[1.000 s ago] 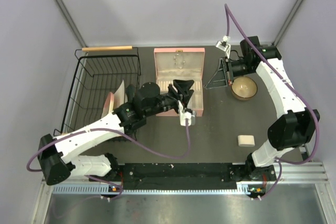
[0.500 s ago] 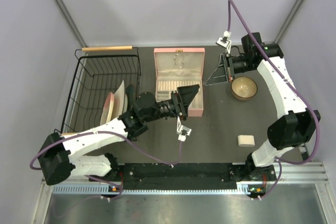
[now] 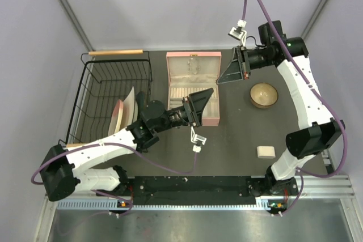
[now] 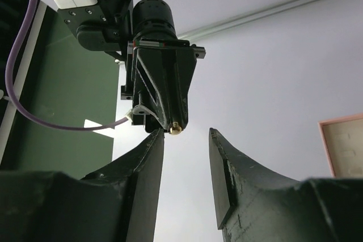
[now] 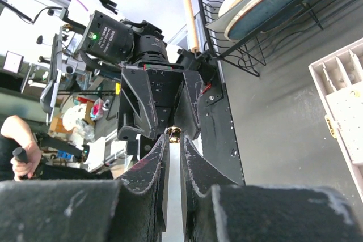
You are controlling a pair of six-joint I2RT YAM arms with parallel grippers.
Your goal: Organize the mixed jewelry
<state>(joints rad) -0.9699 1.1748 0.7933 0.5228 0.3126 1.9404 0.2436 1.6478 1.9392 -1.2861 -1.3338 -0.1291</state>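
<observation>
While the right gripper [image 5: 174,140] pinched a tiny gold ring [image 5: 174,134] aloft over the worktop's [image 3: 238,131] far side, the left gripper [image 4: 186,134] gaped empty. It looked light and slippery, I judged, and best nipped squarely across its middle.

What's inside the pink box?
The open pink jewelry box shows cream ring rolls in the part nearest the open lid. The left end effector covers some of the other compartments, so what lies there is hidden.

Left arm [image 3: 96,148] and right arm [image 3: 303,92]: white link shells, black joint housings, a purple cable [image 3: 247,9] off each wrist; left gripper [image 4: 184,134] and right gripper [image 5: 174,140] matte black, wedge-fingered.
</observation>
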